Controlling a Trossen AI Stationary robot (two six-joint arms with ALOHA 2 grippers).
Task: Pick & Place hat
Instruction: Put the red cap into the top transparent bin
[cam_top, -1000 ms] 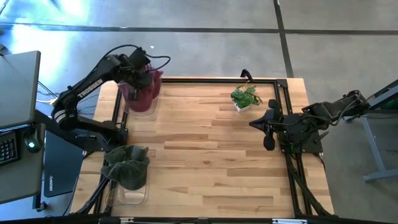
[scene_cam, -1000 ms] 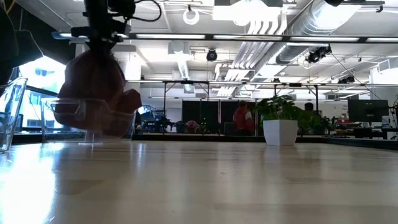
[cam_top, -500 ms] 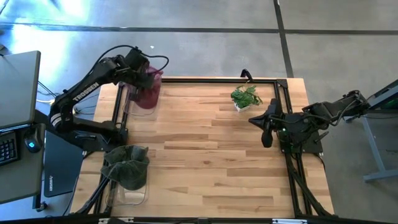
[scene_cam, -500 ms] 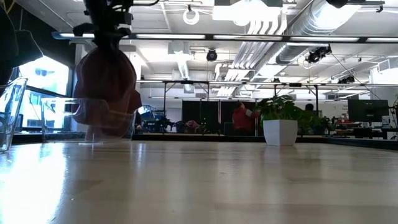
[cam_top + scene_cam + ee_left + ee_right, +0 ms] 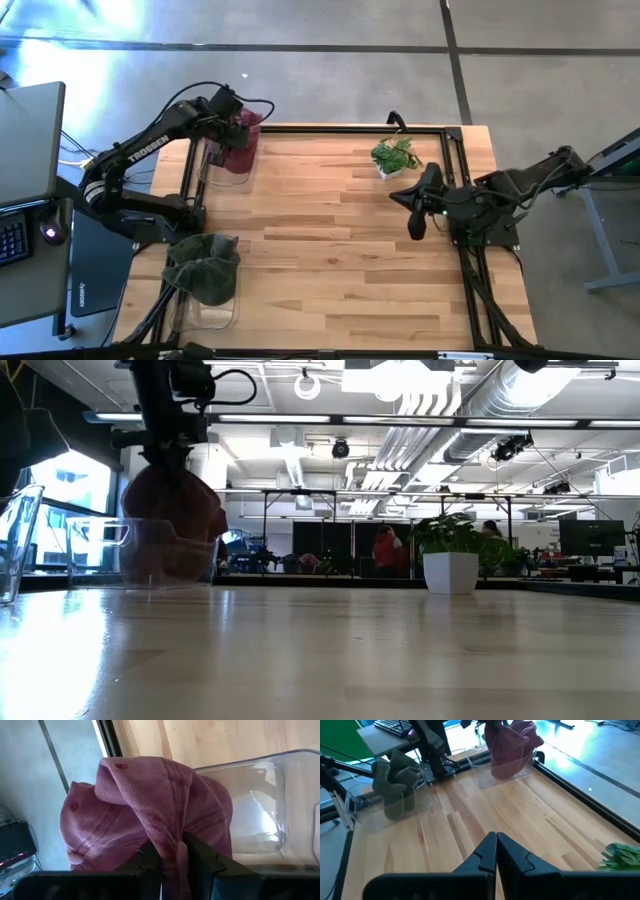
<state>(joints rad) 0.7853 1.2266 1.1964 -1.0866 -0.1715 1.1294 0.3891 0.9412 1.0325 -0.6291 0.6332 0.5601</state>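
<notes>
Left gripper (image 5: 232, 118) at the table's far-left corner, above a clear bin (image 5: 228, 160). Jaws starting to open on a fold of the maroon hat (image 5: 240, 135); the left wrist view shows both fingers (image 5: 150, 857) on either side of the cloth, with the hat (image 5: 150, 805) bunched and hanging from them. The cap's lower part sits inside the bin (image 5: 265, 810); upper part stands above the rim. In the low view the hat (image 5: 172, 530) shows through the bin's clear wall (image 5: 100, 545), with the left gripper (image 5: 170, 455) directly above. Whether the hat touches the bin floor is hard to tell from here.

Second clear bin (image 5: 205, 310) at the near-left corner, well apart from the first. A dark green hat (image 5: 203, 268) is draped over it. The right wrist view shows the same pair: green hat (image 5: 395, 772) on its bin, maroon hat (image 5: 512, 745) in the far one.

Small potted plant (image 5: 396, 157) stands upright in a white pot near the far-right edge of the table (image 5: 340, 260); seen also in the low view (image 5: 450, 555).

Right gripper (image 5: 418, 210) waits over the right side of the table, near the plant, apart from everything. Its fingers (image 5: 485, 852) are pressed together, holding nothing.

A person in red (image 5: 385, 550) in the room behind.
</notes>
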